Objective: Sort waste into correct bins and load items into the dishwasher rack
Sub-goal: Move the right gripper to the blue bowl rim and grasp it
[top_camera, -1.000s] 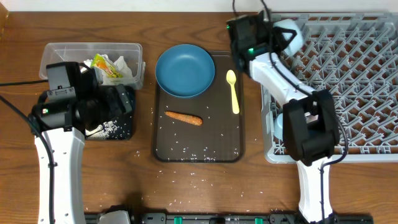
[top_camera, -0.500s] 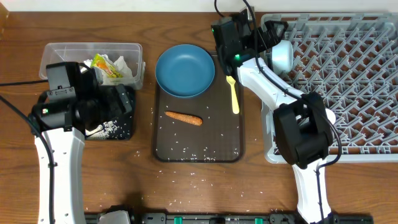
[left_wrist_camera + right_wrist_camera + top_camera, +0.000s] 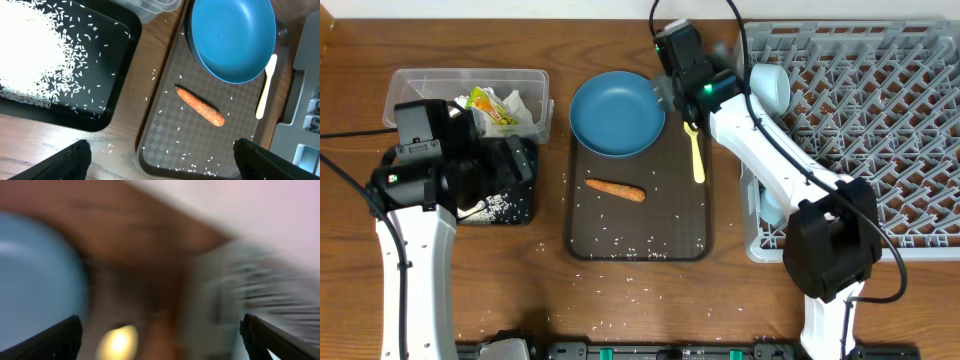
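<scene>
Yellow spoon (image 3: pixel 695 150) lies flat just right of the blue bowl (image 3: pixel 617 113), so the right gripper (image 3: pixel 160 330) (jaws wide, empty, above the bowl's right rim) may nudge that bowl or skid off the thin handle.

The right wrist view is smeared throughout: the blue bowl (image 3: pixel 35 280) is a pale patch, the yellow spoon (image 3: pixel 117 340) a glow, the rack (image 3: pixel 260 285) grey streaks. From overhead, the left arm (image 3: pixel 420 250) covers much of the black tray (image 3: pixel 525 205), and the rack runs off the right edge. The left wrist view crops the bowl's top
</scene>
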Robot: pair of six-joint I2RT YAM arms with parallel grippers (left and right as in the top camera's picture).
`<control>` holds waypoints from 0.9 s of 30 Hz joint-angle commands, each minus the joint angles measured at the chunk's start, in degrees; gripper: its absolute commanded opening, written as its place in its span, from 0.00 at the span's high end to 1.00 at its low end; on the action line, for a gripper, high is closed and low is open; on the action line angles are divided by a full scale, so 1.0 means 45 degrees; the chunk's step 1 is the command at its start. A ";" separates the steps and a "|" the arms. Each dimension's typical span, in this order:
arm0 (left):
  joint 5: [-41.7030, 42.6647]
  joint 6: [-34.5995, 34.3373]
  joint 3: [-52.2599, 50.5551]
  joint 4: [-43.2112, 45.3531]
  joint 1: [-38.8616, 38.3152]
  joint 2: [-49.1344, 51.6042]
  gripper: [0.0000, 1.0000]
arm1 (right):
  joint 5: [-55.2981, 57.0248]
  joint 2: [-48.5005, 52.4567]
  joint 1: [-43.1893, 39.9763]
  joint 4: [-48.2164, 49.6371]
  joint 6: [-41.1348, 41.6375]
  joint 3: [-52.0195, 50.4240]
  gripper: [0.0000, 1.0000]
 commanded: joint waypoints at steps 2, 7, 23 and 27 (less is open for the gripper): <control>-0.0155 0.0063 0.0049 -0.0029 0.0063 0.0058 0.07 | -0.3823 0.0010 -0.0117 -0.1001 0.4818 -0.0039 0.02; -0.0155 0.0063 0.0049 -0.0029 0.0063 0.0058 0.07 | -0.3954 0.0199 -0.0078 -0.0928 0.6975 -0.0782 0.18; -0.0155 0.0063 0.0049 -0.0029 0.0063 0.0058 0.07 | -0.4337 0.0379 0.0136 0.3730 0.7961 -0.4201 0.62; -0.0155 0.0063 0.0049 -0.0029 0.0063 0.0058 0.07 | -0.4444 0.0835 0.0345 0.3886 0.7970 -0.4206 0.65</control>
